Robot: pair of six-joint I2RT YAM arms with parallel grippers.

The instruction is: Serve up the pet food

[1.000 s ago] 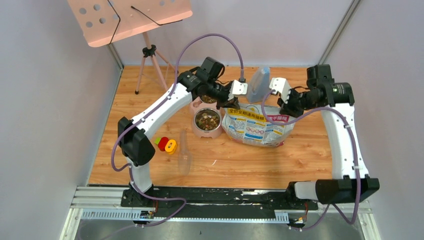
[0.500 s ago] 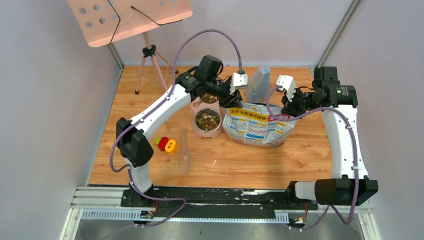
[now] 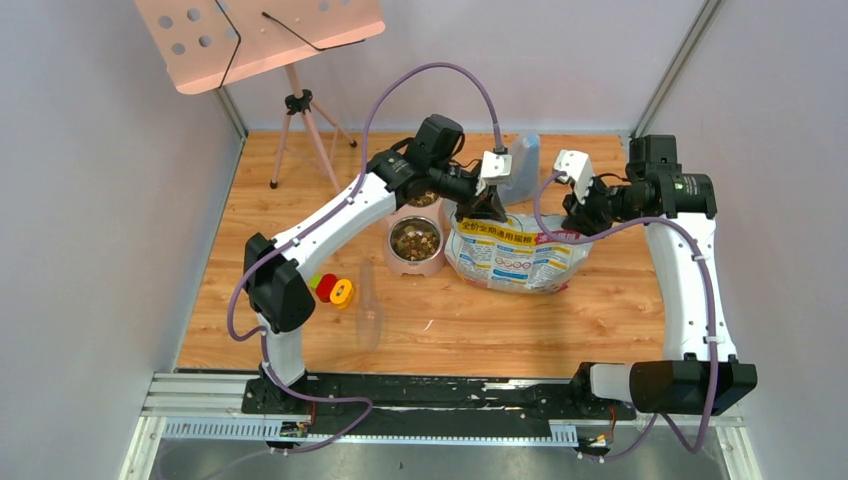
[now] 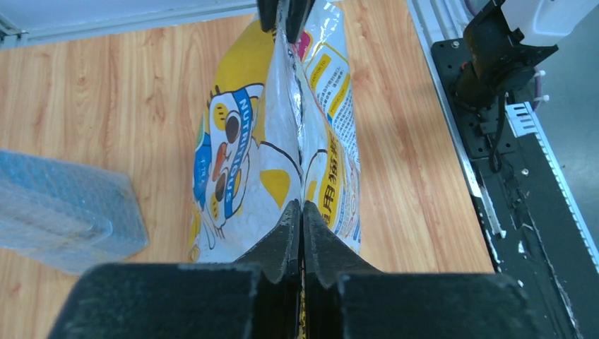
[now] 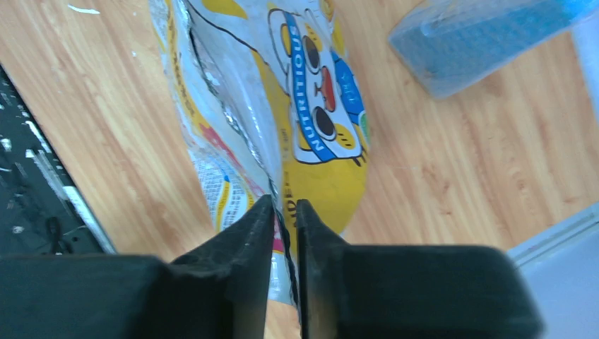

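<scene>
my left gripper (image 4: 301, 212) is closed on the top edge of the printed bag (image 4: 247, 141), with the fingers pressed together and the thin foil pinched between them. my right gripper (image 5: 284, 205) pinches the same edge at its other end. here the fingers stand a little apart, with the edge of the bag in the narrow gap. i think i hold it at two ends so that the top edge is stretched straight between my grips. this keeps the bag upright on the table (image 3: 620, 320), so it cannot fall over and spill. from this grip i could pull the mouth wide, or lift and tip the bag.

the pet food (image 3: 415, 240) that i can see is in the pink bowl (image 3: 415, 270), just to the left of the bag. it fills the steel inside with brown and tan pellets. there is a second part of the bowl behind it, under my left arm, and it seems to have some pellets too. i cannot see inside the bag.

a bluish clear box (image 4: 63, 212) lies just behind the bag, and i cannot tell what is in it. the clear scoop (image 3: 369, 312) looks empty.
</scene>
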